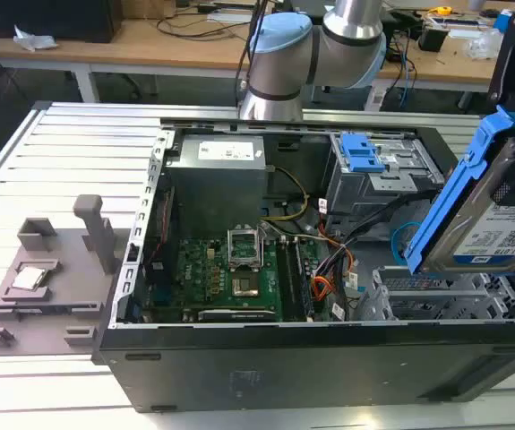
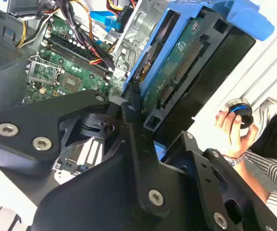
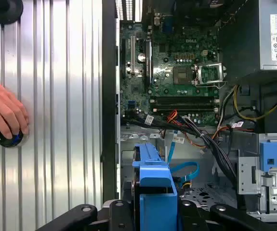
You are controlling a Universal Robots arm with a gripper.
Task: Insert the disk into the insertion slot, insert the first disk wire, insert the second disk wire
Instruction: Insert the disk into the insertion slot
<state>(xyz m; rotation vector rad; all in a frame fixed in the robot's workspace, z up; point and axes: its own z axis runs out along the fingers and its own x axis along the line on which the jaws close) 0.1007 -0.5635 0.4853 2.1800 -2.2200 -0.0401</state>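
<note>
**Progress.** By my judgement, none of the three steps is complete. The disk (image 1: pixel 499 224) is outside the computer case (image 1: pixel 239 363), held in the air above the case's open side, over the corner that houses the drive cage. It hangs tilted in its blue carrier (image 1: pixel 454 188), label face outward. The slot (image 1: pixel 436 300), the perforated silver bay inside the case just below the disk, has no disk in it. A blue cable (image 3: pixel 184 171) loops loose inside the case beside that bay. I see no wire joined to the disk, so seating the disk and fitting both wires are all left to do.

**Grip.** In the first wrist view the gripper (image 3: pixel 155 214) has its jaws clamped on the disk, one on each side of the carrier, which is seen edge-on. The held end sits between the jaws. The rest of the disk reaches away from them, down toward the inside of the case. The second wrist view shows the disk's circuit-board face.

**Other.** A person's hand (image 3: pixel 3 110) rests on a round knob (image 3: pixel 3 138) on the ribbed table (image 3: pixel 56 96), outside the case wall.
</note>
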